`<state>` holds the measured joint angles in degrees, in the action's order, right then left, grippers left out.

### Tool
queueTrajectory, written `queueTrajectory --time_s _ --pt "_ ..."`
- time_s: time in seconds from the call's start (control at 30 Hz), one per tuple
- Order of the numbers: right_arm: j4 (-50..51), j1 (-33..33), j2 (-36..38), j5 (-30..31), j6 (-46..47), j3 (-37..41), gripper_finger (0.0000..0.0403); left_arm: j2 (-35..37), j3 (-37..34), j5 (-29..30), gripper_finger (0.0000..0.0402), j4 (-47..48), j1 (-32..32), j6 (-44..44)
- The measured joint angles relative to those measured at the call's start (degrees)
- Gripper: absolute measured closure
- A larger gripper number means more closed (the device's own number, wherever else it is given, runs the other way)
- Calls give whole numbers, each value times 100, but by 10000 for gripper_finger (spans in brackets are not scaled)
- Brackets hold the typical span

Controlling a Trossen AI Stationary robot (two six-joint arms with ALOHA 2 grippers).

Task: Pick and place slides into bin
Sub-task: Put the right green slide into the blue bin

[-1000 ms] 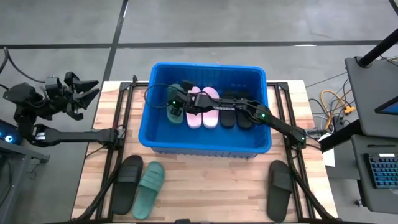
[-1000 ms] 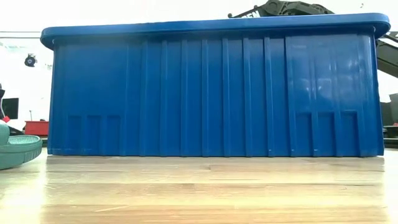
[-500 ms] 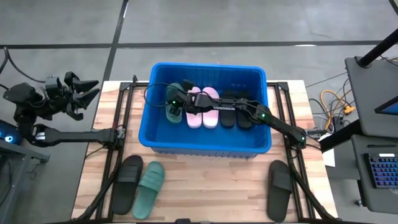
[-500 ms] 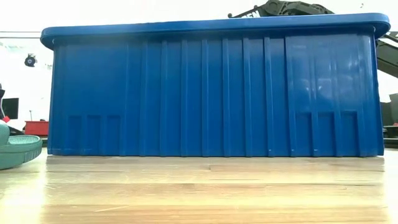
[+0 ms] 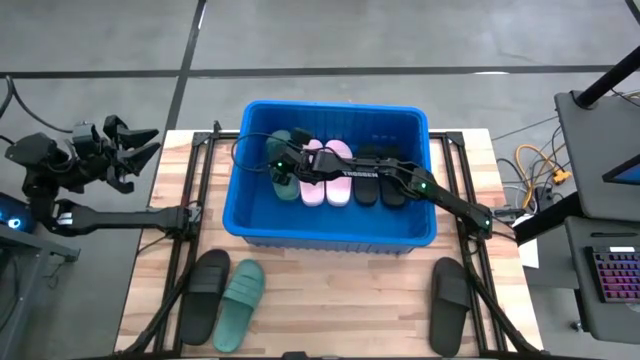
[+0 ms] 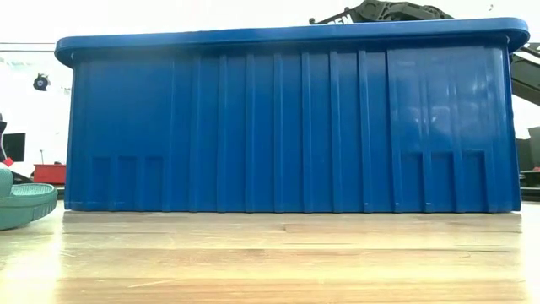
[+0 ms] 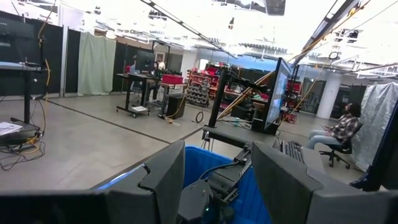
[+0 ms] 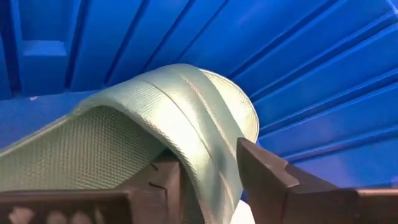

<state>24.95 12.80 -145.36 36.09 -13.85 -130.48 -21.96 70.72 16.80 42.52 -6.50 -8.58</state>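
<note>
The blue bin (image 5: 330,232) stands in the middle of the table and fills the low view (image 6: 287,127). Inside it lie a dark green slide (image 5: 287,190), two pink slides (image 5: 325,190) and black slides (image 5: 380,190). My right gripper (image 5: 283,165) reaches into the bin's left part. It is open, its fingers on either side of the green slide's strap (image 8: 205,155). My left gripper (image 5: 140,148) waits open, raised beyond the table's left edge. My right gripper (image 8: 208,180) has one finger (image 8: 165,180) under the green slide's strap and the other (image 8: 267,174) outside it, coming slanting down from the right. I cannot tell whether either finger touches the strap. The slide lies in the bin against its ribbed wall.
On the table in front of the bin lie a black slide (image 5: 203,295) and a green slide (image 5: 238,303) at the near left, and a black slide (image 5: 450,305) at the near right. Bare wood lies between them.
</note>
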Motion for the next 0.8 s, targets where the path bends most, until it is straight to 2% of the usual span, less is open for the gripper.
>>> queueTrajectory --time_s 0.17,0.33,0.53,0.7,0.8 --pt "-9 0 0 -6 360 0 255 0 0 0 230 1 0 -8" --pt "-28 0 0 -8 562 -19 259 0 0 0 230 0 0 -13" --pt "-21 0 2 -8 398 -78 304 0 0 0 230 0 0 -13" --pt "-50 -2 7 -55 815 -200 353 0 0 0 230 1 0 -12" --pt "-37 0 7 -147 898 -216 355 0 0 0 230 0 0 -11"
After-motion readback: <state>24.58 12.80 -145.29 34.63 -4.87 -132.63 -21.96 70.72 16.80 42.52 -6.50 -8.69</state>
